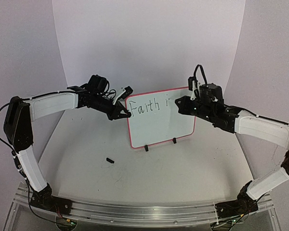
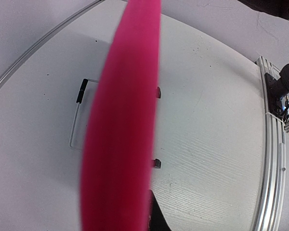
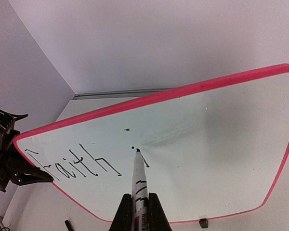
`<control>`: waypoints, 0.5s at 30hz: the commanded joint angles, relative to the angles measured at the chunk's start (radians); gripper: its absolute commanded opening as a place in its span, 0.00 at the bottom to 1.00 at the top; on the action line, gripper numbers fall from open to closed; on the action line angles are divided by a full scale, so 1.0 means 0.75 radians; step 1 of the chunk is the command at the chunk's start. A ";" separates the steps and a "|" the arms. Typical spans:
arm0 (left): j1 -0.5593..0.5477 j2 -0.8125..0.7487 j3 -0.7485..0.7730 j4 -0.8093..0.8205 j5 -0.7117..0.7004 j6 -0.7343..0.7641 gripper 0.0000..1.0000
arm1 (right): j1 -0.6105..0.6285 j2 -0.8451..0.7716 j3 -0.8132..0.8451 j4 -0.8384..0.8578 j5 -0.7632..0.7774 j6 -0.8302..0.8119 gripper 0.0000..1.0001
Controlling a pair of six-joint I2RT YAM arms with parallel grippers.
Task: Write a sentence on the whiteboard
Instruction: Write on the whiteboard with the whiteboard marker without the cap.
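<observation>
The whiteboard [image 1: 161, 126], white with a red-pink frame, stands upright on two black feet at the table's middle. "Faith" [image 1: 145, 105] and the start of an "i" are written along its top. My left gripper [image 1: 126, 114] is shut on the board's left edge. In the left wrist view the frame [image 2: 120, 134] fills the middle as a pink blur, with one black finger [image 2: 158, 219] beside it. My right gripper [image 3: 139, 207] is shut on a white marker [image 3: 138, 180]. The marker's tip [image 3: 137, 151] touches the board [image 3: 212, 144] just right of "Faith" [image 3: 77, 166].
A small black marker cap [image 1: 110, 160] lies on the table in front of the board's left corner. An aluminium rail [image 1: 144, 211] runs along the near edge with both arm bases on it. White curved walls close in behind and at both sides.
</observation>
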 commanded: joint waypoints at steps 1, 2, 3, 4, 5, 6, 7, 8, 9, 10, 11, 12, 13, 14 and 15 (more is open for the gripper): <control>-0.007 0.029 -0.008 -0.123 -0.145 0.090 0.00 | -0.006 -0.043 -0.033 0.031 0.049 0.015 0.00; -0.007 0.029 -0.008 -0.123 -0.145 0.089 0.00 | -0.006 -0.039 -0.034 0.029 0.054 0.015 0.00; -0.007 0.029 -0.008 -0.123 -0.144 0.089 0.00 | -0.006 -0.031 -0.031 0.024 0.065 0.015 0.00; -0.007 0.029 -0.008 -0.123 -0.144 0.089 0.00 | -0.006 -0.022 -0.028 0.018 0.075 0.014 0.00; -0.007 0.029 -0.009 -0.123 -0.145 0.090 0.00 | -0.006 -0.012 -0.022 0.011 0.080 0.011 0.00; -0.007 0.029 -0.009 -0.124 -0.145 0.089 0.00 | -0.006 -0.001 -0.014 0.004 0.084 0.009 0.00; -0.007 0.028 -0.009 -0.124 -0.146 0.089 0.00 | -0.006 0.009 -0.009 0.001 0.083 0.009 0.00; -0.007 0.027 -0.008 -0.125 -0.147 0.089 0.00 | -0.006 0.019 -0.004 0.000 0.082 0.009 0.00; -0.007 0.024 -0.008 -0.125 -0.147 0.089 0.00 | -0.006 0.025 0.000 -0.001 0.080 0.009 0.00; -0.007 0.024 -0.008 -0.123 -0.149 0.090 0.00 | -0.006 0.033 0.004 -0.003 0.077 0.008 0.00; -0.007 0.023 -0.008 -0.124 -0.150 0.092 0.00 | -0.006 0.038 0.008 -0.004 0.073 0.007 0.00; -0.006 0.023 -0.008 -0.123 -0.151 0.091 0.00 | -0.006 0.046 0.014 -0.003 0.066 0.005 0.00; -0.007 0.023 -0.008 -0.123 -0.150 0.091 0.00 | -0.006 0.053 0.020 -0.005 0.058 0.003 0.00; -0.007 0.023 -0.008 -0.123 -0.150 0.091 0.00 | -0.006 0.058 0.024 -0.007 0.050 0.001 0.00; -0.006 0.024 -0.008 -0.124 -0.150 0.091 0.00 | -0.006 0.063 0.029 -0.009 0.043 0.001 0.00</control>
